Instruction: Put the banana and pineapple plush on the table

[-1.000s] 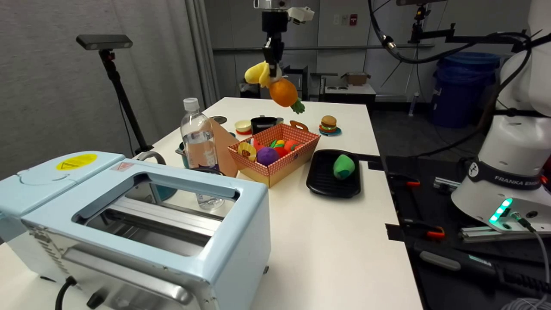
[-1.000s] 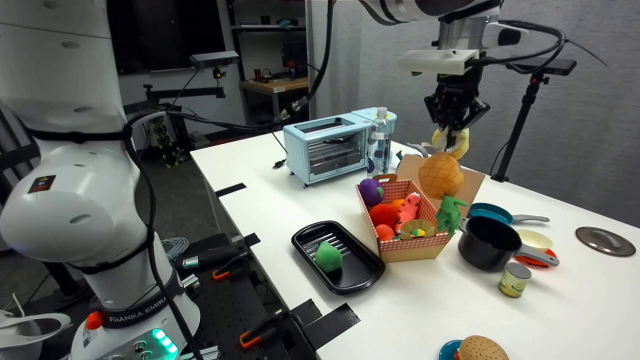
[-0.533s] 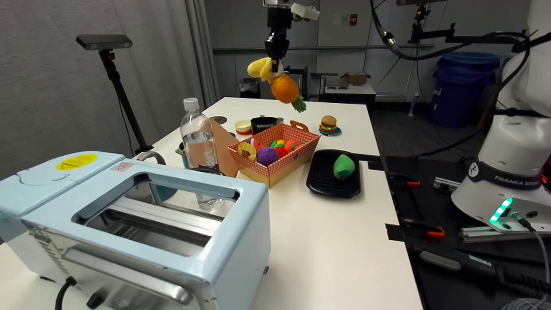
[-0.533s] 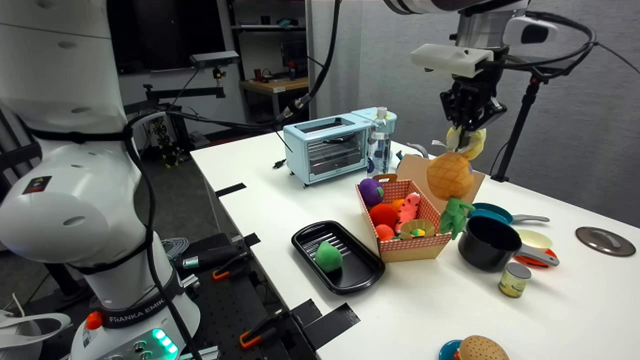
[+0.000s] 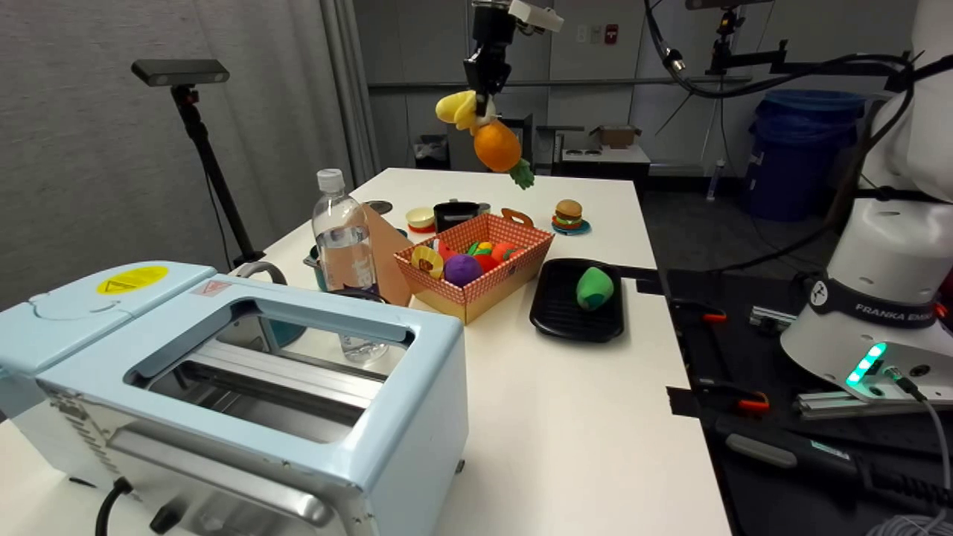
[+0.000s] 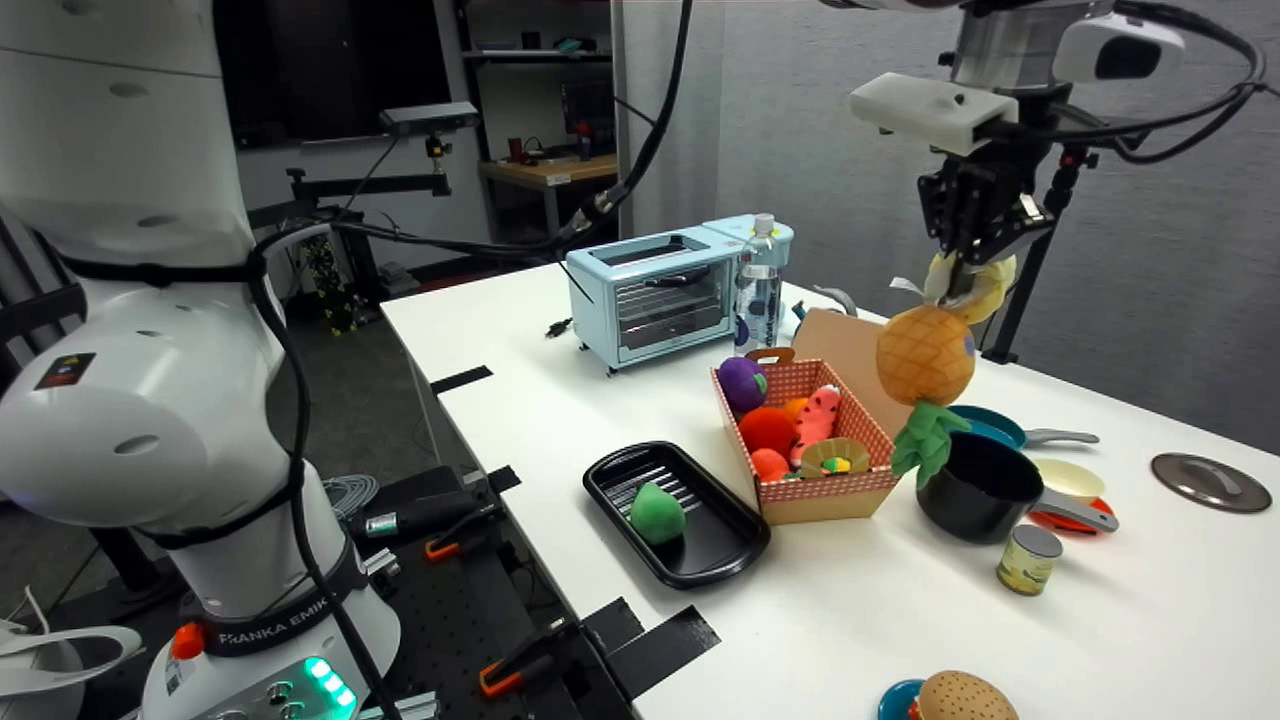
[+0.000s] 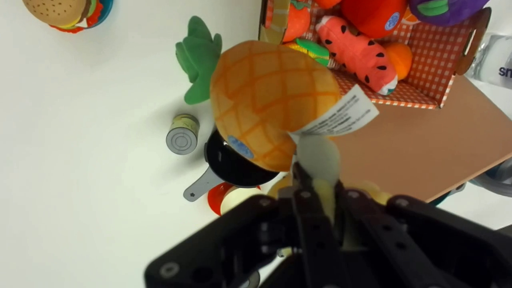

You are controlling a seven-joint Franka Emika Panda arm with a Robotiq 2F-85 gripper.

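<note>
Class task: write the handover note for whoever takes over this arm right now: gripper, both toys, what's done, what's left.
Gripper: shut on the banana, in the air.
Things: the pineapple plush hangs below the banana, leaves lowest; how it is held is unclear. Both are above the table.
Done: both picked up.
Left: lower both onto the table, ideally clear of the black pot, then release.

The white arm (image 6: pixel 110 480) is wearing black straps (image 6: pixel 160 271), black cable (image 6: pixel 656 140) and, beyond the long edge of the table (image 6: pixel 860 620), a FRANKA-lettered band (image 5: pixel 887 307) and green lights (image 6: pixel 330 680), its black gripper (image 7: pixel 320 180) showing round screws (image 7: pixel 169 269).
</note>
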